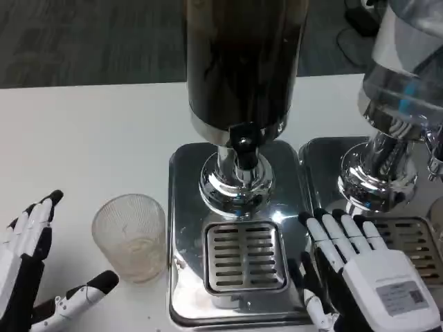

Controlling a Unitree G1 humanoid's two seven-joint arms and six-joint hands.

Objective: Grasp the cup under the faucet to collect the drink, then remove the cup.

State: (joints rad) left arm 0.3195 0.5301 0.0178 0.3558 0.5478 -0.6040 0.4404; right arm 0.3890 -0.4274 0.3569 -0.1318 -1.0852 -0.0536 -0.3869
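A clear ribbed glass cup (131, 236) stands upright on the white table, left of the dispenser's base. The dark drink dispenser (241, 62) rises at centre, its black faucet (241, 142) pointing down over the slotted drip tray (246, 256). Nothing stands on the drip tray. My left hand (31, 266) lies open at the lower left, fingers spread, a short way from the cup and not touching it. My right hand (363, 270) is open at the lower right, fingers stretched forward over the chrome base between the two dispensers.
A second dispenser (405, 69) with a clear tank stands at the right on its own chrome base (325, 155) with a drip tray (415, 238). The white table (83, 145) stretches left and back; grey floor lies beyond its far edge.
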